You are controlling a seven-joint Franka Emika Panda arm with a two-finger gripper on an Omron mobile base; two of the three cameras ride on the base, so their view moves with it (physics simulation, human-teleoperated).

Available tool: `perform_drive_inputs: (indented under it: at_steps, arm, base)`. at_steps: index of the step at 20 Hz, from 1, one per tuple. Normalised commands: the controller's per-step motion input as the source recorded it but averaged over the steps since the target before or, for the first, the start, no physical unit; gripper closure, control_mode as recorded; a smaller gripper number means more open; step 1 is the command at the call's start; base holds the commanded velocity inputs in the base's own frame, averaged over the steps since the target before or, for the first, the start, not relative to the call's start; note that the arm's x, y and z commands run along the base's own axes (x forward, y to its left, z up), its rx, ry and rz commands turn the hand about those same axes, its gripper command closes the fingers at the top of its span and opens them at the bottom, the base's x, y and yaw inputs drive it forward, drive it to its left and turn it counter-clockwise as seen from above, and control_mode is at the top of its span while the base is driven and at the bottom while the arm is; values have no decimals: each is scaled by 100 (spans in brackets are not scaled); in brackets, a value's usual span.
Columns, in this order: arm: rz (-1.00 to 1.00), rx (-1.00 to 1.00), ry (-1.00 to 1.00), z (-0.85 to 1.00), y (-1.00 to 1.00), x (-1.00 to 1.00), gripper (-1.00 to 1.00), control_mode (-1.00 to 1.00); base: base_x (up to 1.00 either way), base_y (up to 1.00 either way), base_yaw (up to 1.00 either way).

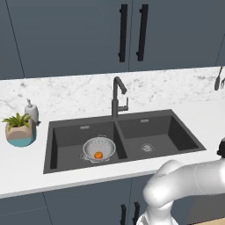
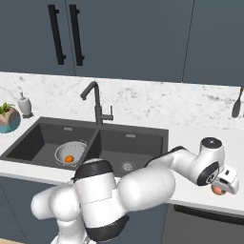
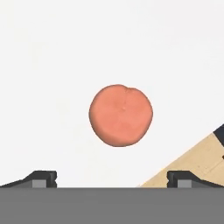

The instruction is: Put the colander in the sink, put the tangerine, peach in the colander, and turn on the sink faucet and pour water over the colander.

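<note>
Two-finger gripper (image 3: 111,179): jaws spread wide, holding nothing, poised directly over round pinkish-orange peach (image 3: 121,115) on white counter (image 3: 52,65). Far to its left: perforated silvery metal colander (image 2: 70,153) holding small bright orange tangerine (image 2: 69,158), in left basin of dark charcoal sink (image 2: 138,136).

bright even light, sharp, faint shadows

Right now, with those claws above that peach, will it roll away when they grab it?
Possibly. The peach looks round and smooth and lies loose on the flat white counter, so an off-centre nudge would likely roll it. The gripper is wide open with the fruit centred between its fingertips, which should help. It probably bruises if squeezed hard.
</note>
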Motion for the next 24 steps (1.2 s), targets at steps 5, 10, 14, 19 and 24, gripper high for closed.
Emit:
perform_drive_inputs:
  at_steps: [5, 10, 14, 19, 24]
  arm:
    - [0, 0, 0, -23, -16, 2, -100, -100]
    - [0, 2, 1, -23, 0, 12, -100, -100]
    - [1, 1, 0, -20, 0, 22, -100, -100]
    - [0, 0, 0, -23, -20, 21, -100, -100]
    - [0, 0, 0, -31, -23, 1, -100, -100]
  base:
    - [0, 0, 0]
    - [0, 0, 0]
    - [0, 0, 0]
    - [0, 0, 0]
    - [0, 0, 0]
